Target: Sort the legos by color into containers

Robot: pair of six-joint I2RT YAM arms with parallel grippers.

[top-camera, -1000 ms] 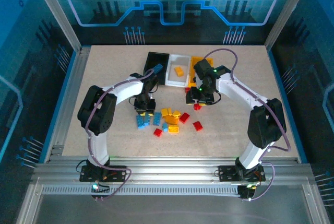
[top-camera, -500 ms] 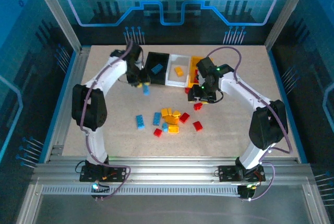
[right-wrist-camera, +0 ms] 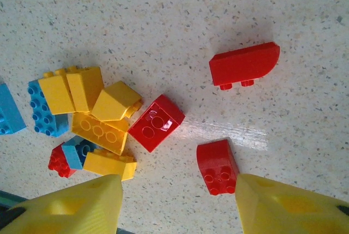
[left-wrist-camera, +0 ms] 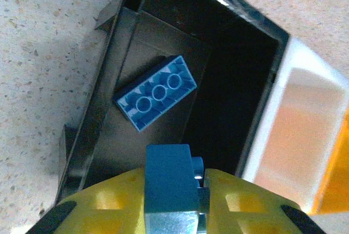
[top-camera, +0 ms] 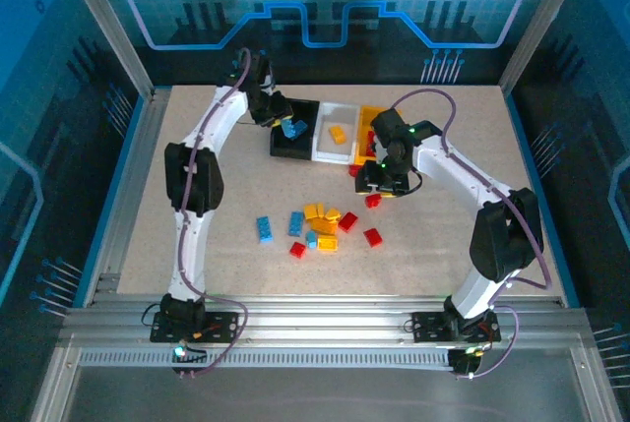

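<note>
Blue brick (left-wrist-camera: 169,182) clamped in the left gripper (left-wrist-camera: 174,207) above the black bin (left-wrist-camera: 103,114), where a second blue brick (left-wrist-camera: 156,99) lies; right gripper (right-wrist-camera: 177,190) hangs, jaws apart, over red bricks (right-wrist-camera: 217,167); most of the pile (top-camera: 320,225) lies unsorted on the table (top-camera: 197,215).

no readable text or labels

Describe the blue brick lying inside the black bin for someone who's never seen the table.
On the far side of the table, take the black bin, left end of the three-bin row. On its floor lies a blue brick, underside up, three round tubes showing. The other blue brick is clamped in the left gripper above it.
</note>
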